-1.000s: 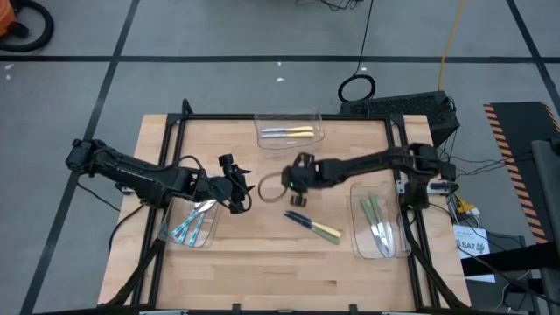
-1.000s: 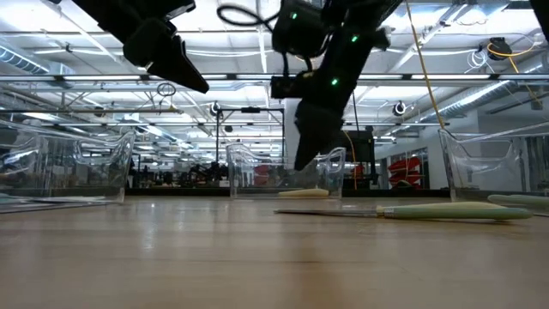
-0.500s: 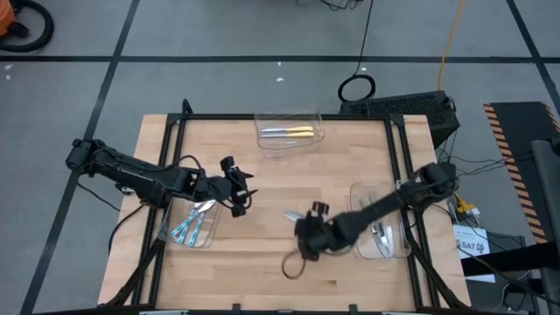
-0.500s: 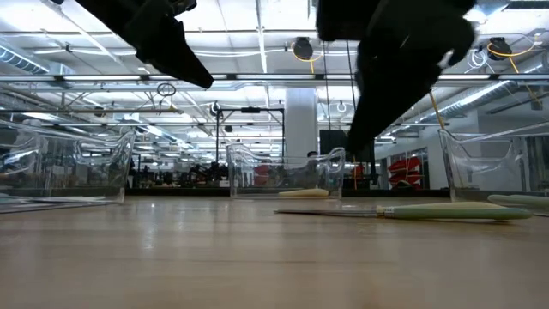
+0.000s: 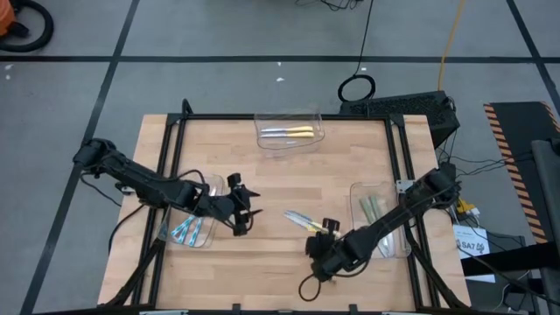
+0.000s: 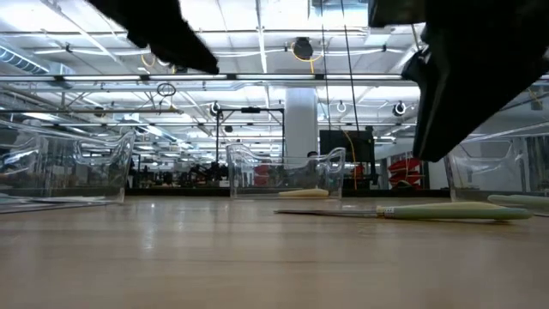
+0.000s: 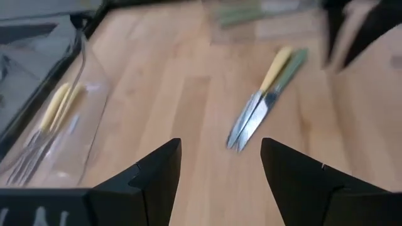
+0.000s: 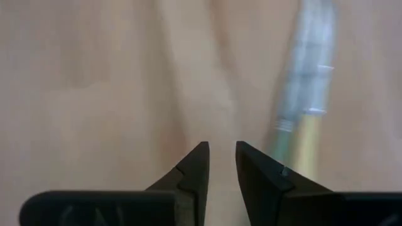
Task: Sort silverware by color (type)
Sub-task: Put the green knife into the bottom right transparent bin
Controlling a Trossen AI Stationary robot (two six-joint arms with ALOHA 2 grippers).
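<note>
Two loose utensils (image 5: 302, 220) lie side by side on the table's middle, one yellow-handled (image 7: 277, 66), one green-handled (image 7: 290, 68), heads (image 7: 242, 133) toward my left gripper. My left gripper (image 5: 242, 213) hovers open to their left, beside the left bin. My right gripper (image 5: 320, 252) hangs just on the near side of their handle ends, fingers (image 8: 200, 164) a narrow gap apart and holding nothing. In the right wrist view the handles (image 8: 304, 100) blur past beside the fingers. In the low view the green-handled utensil (image 6: 455, 210) lies flat.
Three clear bins stand on the table: a far one (image 5: 290, 132) with yellow-handled utensils, a left one (image 5: 187, 229) with light blue ones, and a right one (image 5: 378, 229) with green ones. A black cable loop (image 5: 308, 288) hangs from the right arm near the table's near edge.
My right gripper has swept from the table's middle toward the near edge, passing the two loose utensils, and now hangs just beyond their handle ends. My left gripper has shifted toward the near edge. The utensils have stayed put.
</note>
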